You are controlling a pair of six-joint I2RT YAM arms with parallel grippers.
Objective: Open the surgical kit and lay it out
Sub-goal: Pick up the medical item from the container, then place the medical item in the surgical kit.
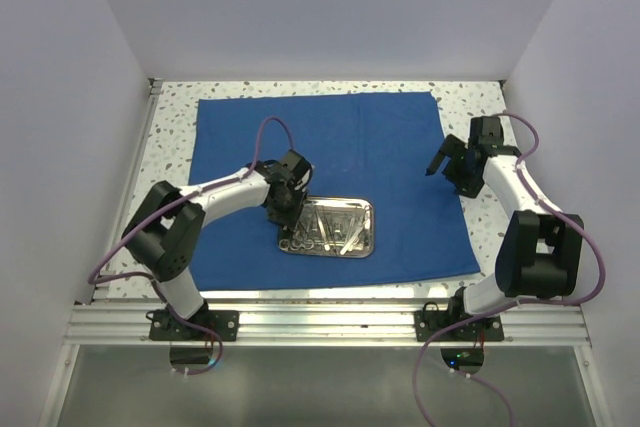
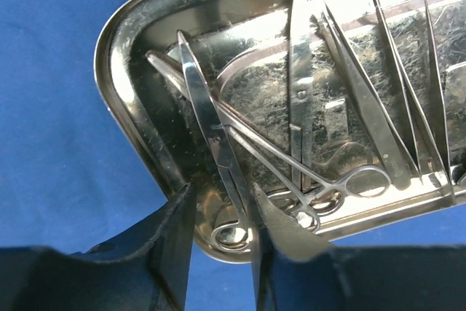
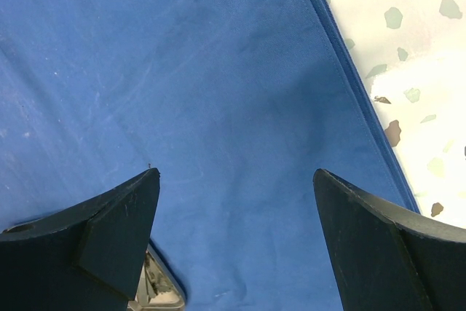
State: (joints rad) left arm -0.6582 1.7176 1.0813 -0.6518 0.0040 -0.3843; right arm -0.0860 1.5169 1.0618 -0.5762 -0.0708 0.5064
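The royal-blue drape (image 1: 380, 137) lies spread flat on the table. The steel tray (image 1: 368, 209) sits on its near middle and holds several thin instruments. In the left wrist view the tray's rim (image 2: 120, 56) is close. Scissors (image 2: 211, 121) lie diagonally at its left end, with ringed forceps (image 2: 291, 172) and tweezers (image 2: 378, 107) beside them. My left gripper (image 1: 283, 209) is at the tray's left end. Its fingers straddle the scissors' shank near the finger rings (image 2: 222, 209), with a gap on the left side. My right gripper (image 1: 442, 165) hovers open and empty over the drape's right part (image 3: 237, 172).
Speckled tabletop (image 3: 408, 71) shows past the drape's right hem. A corner of the tray (image 3: 156, 293) shows low in the right wrist view. White walls enclose the table on the left, back and right. A metal rail (image 1: 330, 322) runs along the near edge.
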